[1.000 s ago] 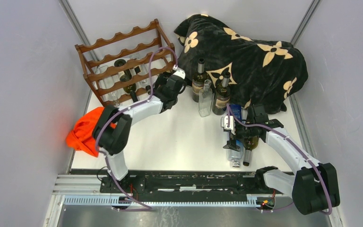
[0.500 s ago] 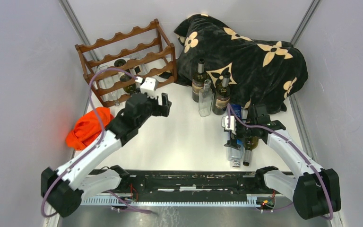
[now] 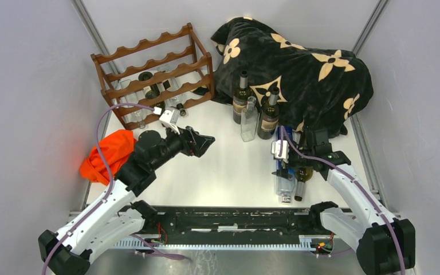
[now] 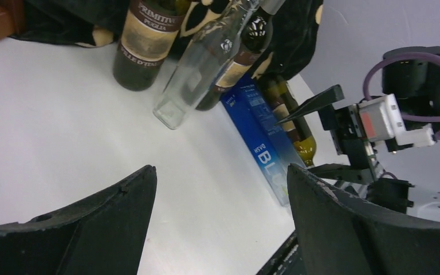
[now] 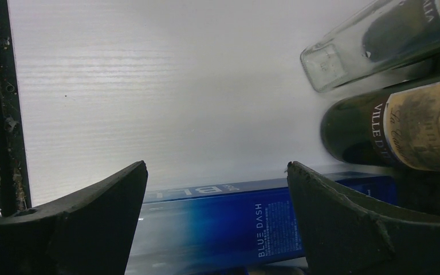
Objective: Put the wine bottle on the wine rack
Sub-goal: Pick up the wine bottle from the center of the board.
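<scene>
**Inspector:** Racks?

**Assistant:** One rack [image 3: 143, 43], far left on the table [image 3: 229, 166]. A racked dark bottle [image 3: 149, 86] lies in it among clear ones. The rails hide the exact count.

**Inspector:** Bottles off the rack?

**Assistant:** Five. Three stand before the one blanket [image 3: 298, 63]: left dark bottle [image 3: 241, 100], clear bottle [image 3: 249, 123], right dark bottle [image 3: 269, 117]. Two lie side by side at near right: blue bottle [image 3: 285, 184] and lying dark bottle [image 3: 301, 179].

**Inspector:** Grippers?

**Assistant:** Two. The left gripper [image 3: 203, 142] hangs over mid-table, fingers apart, nothing between them. The right gripper [image 3: 281, 163] hangs just over the two lying bottles, fingers wide apart. The blue bottle shows below the gap. Contact cannot be told.

**Inspector:** Other items?

**Assistant:** One orange cloth [image 3: 106, 154], at the left edge near the rack.
</scene>
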Controlling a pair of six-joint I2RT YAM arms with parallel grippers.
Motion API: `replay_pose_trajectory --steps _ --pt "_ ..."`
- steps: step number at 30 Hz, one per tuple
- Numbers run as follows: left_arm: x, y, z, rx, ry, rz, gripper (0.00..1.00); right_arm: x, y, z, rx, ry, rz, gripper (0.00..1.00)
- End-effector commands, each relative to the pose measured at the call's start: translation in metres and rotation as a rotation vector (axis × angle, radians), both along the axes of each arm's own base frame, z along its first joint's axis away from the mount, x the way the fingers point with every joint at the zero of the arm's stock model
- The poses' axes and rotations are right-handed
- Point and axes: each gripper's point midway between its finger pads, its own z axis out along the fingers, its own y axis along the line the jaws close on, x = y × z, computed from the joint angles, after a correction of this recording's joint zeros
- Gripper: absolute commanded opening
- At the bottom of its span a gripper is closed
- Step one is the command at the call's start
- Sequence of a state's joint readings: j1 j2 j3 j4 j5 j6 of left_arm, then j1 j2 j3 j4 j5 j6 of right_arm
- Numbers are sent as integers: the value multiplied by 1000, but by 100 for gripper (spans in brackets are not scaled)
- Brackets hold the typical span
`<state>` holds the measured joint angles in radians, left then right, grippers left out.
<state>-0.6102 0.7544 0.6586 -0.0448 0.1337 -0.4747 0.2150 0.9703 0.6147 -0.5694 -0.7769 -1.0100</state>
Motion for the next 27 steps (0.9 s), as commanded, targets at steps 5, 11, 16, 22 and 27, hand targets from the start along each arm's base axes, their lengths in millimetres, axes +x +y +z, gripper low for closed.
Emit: replay_pose_trajectory --steps 5,11,16,22,27 --pt "-8 -24 44 -154 9 -102 88 0 -3 -9 21 -1 -28 98" --pt "7 -47 32 -50 4 -52 88 2 -9 -14 -6 -6 -46 98" --pt "32 -84 17 180 -150 -88 89 1 -9 -16 -9 -2 -48 98" --pt "75 -115 15 280 -233 -132 94 3 -12 -15 -22 -15 -60 98" --pt "111 -129 15 247 -212 -132 89 3 -12 -13 -23 -26 -59 98"
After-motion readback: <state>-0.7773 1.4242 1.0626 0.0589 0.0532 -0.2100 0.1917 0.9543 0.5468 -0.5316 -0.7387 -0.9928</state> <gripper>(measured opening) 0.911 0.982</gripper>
